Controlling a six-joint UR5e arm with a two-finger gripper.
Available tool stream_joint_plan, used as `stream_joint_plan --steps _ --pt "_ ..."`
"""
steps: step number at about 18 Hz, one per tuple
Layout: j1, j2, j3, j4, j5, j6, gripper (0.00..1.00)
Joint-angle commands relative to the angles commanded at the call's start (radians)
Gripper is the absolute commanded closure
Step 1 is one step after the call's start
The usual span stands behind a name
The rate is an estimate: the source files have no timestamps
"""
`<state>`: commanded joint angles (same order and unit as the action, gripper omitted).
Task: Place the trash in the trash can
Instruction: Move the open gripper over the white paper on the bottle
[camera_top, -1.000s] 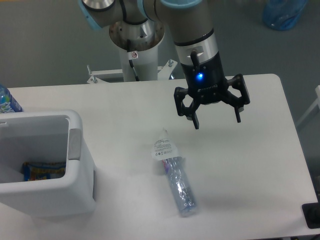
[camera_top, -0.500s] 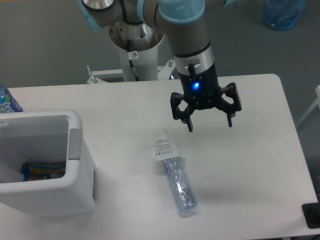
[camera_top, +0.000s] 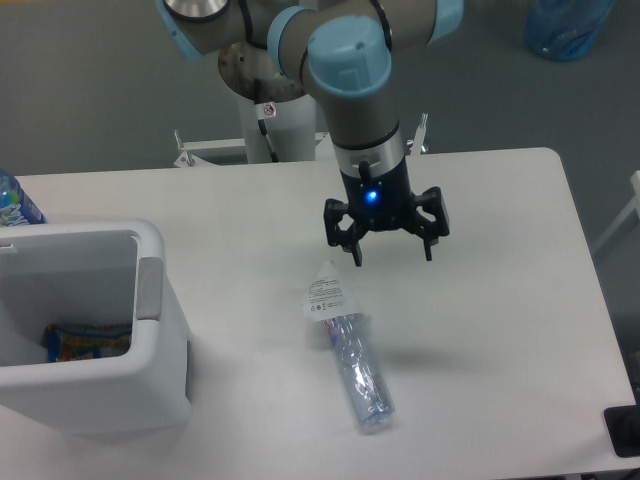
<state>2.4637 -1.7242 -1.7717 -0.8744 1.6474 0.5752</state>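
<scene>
- Camera view: the black two-finger gripper (camera_top: 393, 253) hangs spread and empty, just beyond the small crumpled white paper scrap (camera_top: 326, 294).
- The clear bluish crushed plastic bottle (camera_top: 360, 373) apparently touches the scrap.
- The white boxy plastic trash can (camera_top: 150, 330) stands well left of the scrap.

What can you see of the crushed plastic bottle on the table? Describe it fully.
The crushed plastic bottle is clear, bluish and crumpled. It lies flat on the white table, running diagonally, its far end meeting the white paper scrap. A bit of red shows near that end. Nothing grips it; the open gripper hangs farther back.
</scene>
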Motion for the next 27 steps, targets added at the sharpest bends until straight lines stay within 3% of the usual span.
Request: stream_joint_plan --steps 15,27 --pt "-0.014 -0.026 -0.063 0.002 -0.017 0.003 0.00" --pt "-0.043 -0.087 -0.106 -0.003 -0.031 0.011 0.00"
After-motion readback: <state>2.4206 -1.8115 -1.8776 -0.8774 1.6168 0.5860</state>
